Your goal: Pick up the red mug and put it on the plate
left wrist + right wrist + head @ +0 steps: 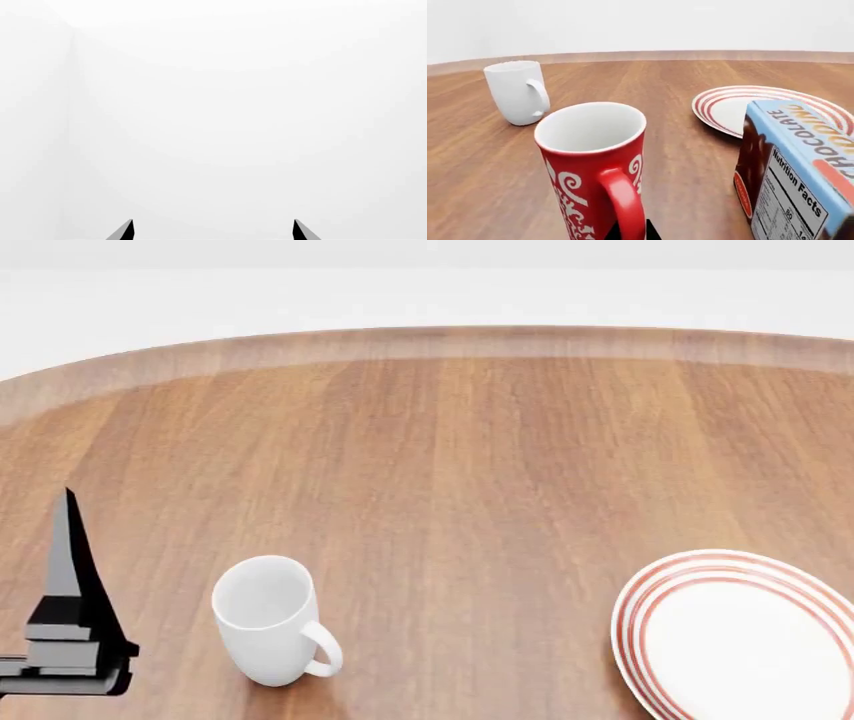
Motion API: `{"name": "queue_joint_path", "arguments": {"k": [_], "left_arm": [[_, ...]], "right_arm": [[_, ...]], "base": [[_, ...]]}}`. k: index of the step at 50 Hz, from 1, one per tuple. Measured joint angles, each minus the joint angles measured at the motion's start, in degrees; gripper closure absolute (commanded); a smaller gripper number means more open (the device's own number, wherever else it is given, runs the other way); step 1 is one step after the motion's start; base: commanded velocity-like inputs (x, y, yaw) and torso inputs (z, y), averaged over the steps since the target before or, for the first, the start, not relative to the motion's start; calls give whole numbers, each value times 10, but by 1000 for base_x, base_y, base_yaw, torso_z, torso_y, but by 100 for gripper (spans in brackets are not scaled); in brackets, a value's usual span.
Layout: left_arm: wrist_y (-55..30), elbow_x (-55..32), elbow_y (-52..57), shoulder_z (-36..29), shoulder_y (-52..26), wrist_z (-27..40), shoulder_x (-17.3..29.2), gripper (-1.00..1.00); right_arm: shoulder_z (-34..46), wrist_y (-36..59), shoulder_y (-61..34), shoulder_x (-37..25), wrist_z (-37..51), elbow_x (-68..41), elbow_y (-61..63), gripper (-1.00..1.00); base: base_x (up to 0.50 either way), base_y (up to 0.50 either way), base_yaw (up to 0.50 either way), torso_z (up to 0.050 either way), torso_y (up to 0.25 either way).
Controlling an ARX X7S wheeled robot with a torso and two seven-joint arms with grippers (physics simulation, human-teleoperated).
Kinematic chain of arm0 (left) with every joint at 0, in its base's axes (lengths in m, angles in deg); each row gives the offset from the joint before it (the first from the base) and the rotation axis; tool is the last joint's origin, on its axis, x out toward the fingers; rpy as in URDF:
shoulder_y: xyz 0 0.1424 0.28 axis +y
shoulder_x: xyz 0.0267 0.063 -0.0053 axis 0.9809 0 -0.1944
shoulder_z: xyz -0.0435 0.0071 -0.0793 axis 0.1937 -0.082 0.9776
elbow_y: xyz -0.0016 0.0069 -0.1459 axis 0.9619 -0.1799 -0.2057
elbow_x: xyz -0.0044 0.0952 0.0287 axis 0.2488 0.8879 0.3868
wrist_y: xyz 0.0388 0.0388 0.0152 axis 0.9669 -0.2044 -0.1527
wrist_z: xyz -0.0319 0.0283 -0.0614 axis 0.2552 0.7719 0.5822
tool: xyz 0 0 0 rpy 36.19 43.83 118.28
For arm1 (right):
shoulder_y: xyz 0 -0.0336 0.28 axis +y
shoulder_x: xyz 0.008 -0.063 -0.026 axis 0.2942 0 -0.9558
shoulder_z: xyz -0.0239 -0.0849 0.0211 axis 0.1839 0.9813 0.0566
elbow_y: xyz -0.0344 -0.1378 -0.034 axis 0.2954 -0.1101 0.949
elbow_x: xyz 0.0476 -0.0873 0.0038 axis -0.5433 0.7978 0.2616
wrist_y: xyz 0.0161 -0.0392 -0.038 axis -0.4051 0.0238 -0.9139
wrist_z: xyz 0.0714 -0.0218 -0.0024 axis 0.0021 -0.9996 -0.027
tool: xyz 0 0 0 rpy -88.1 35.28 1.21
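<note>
Your right gripper's camera sits just behind the red mug [594,165], which stands upright on the wooden table [680,150] with its loop handle turned toward that gripper and its white inside bare. Beyond the mug and off to one side lies the plate [727,107], white with red rings, nothing on it. A chocolate carton [794,175] stands close beside the mug, between your gripper and the plate, covering the plate's near edge in that view. The white mug [517,90] stands upright farther off on the opposite side, well apart from the red one; from the head view you can see it is hollow and bare inside too.

Of the right gripper [630,232] you see only dark tips low behind the handle; whether they are apart or closed I cannot tell. Your left gripper [213,231] has its two tips spread wide, holding nothing, facing only blank white.
</note>
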Motion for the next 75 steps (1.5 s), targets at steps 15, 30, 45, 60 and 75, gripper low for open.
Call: {"name": "queue_joint_path", "arguments": {"k": [15,30,45,60,75], "left_arm": [[-8,-4,12,1,-2,4,2,-100],[-4,-3,16,0,3,8,3,-100],[-7,-6,26,1,6,11,7,-100],[-8,-8,34,1,8,14,9,-100],[-10,-9,37,0,9,18,10,-100]], "right_arm": [[-32,144,66,-69,81,33,290,100],[-62,306,58,-117,136,-3,484,100],[-96,428,24,-145,192,-68,582,100],[-149,578,-59,-198,272,-196,660,100],[-193,653,-146,-267,366,-345,693,100]], "base": [[0,0,0,0,0],[0,0,0,0,1],[0,0,0,0,0],[0,0,0,0,0],[0,0,0,0,1]]}}
